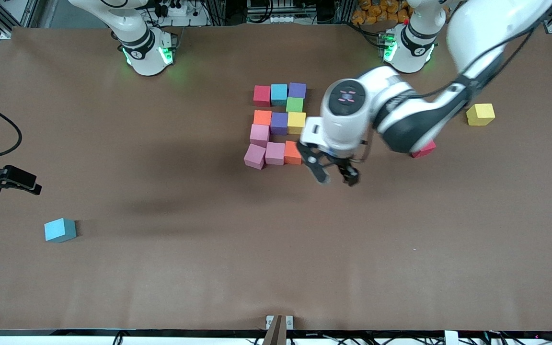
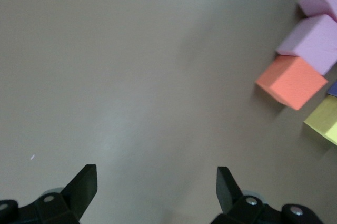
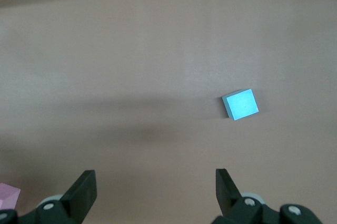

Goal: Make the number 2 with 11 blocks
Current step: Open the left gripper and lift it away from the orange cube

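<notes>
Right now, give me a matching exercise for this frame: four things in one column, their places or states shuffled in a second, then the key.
Things
1. left gripper
2. stray light blue cube
3. stray yellow cube
4. orange cube

Places or states
A. alone toward the right arm's end of the table
B. bottom row of the digit, beside a pink cube
C. open, empty, over bare table
D. alone toward the left arm's end of the table

Pairs: 1-C, 2-A, 3-D, 4-B

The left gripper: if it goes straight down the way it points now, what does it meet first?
Most likely the bare table. The left gripper hangs open and empty, and the left wrist view shows only tabletop between its jaws. The orange block lies off to one side, though depth is hard to judge.
</notes>
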{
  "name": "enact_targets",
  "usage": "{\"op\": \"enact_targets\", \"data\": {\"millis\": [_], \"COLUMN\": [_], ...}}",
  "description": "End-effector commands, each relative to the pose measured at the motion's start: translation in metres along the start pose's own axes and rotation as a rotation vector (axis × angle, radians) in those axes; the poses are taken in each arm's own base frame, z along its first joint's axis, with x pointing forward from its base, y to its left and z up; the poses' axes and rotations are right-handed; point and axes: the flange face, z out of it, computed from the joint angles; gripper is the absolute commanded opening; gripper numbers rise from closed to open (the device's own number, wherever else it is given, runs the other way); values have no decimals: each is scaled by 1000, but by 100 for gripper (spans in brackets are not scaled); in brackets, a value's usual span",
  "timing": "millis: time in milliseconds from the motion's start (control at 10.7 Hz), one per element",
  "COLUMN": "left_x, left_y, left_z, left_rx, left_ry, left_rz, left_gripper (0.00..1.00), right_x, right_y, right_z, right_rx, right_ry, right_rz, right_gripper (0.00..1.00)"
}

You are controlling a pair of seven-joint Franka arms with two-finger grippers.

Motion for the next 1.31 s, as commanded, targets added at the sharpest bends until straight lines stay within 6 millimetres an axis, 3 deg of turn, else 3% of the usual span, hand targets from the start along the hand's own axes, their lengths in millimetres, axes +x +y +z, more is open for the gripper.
{"op": "enact_targets", "data": {"millis": [0,187,374,654,1214], "left_x": [-40,-61,-73,-98,-115], "left_y": [-65,-96,-115,-153,-180], "left_z": [-16,-28,-44,-54,-70], "left_rx": [-72,-65,-58,-58,-49], "left_ry": [12,17,1,10,43], "left_rz": [-142,-241,-362,-477,-594], "left_gripper": [100,100,100,100,100], "right_x": [-3,-3,-3,-3,-3], "right_y": [-1,-1,-1,0,0], "right_z": [-5,-5,-5,-5,-5], "right_rx": [-12,-12,-12,-12,-10], "right_ry": [-2,-2,-2,-2,-2], "right_rz": [12,12,12,13,15], "right_gripper": [100,100,100,100,100]}}
